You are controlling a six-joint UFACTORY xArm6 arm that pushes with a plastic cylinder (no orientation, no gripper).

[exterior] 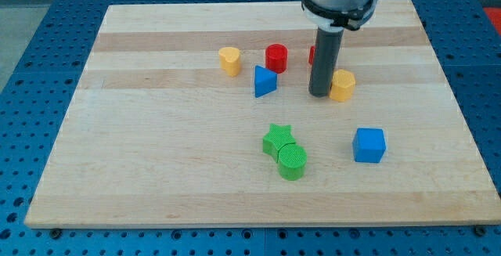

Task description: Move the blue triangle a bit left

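The blue triangle (264, 81) lies on the wooden board (156, 146), a little above the middle. My tip (319, 93) stands to the right of it, with a clear gap between them. The tip is right beside a yellow block (342, 85), at that block's left side. A red cylinder (275, 57) sits just above the blue triangle. A yellow heart-shaped block (229, 59) sits to the triangle's upper left.
A red block (312, 55) is mostly hidden behind the rod. A green star (277, 140) touches a green cylinder (293, 162) below the middle. A blue cube (369, 145) lies at the lower right. The board sits on a blue perforated table (31, 68).
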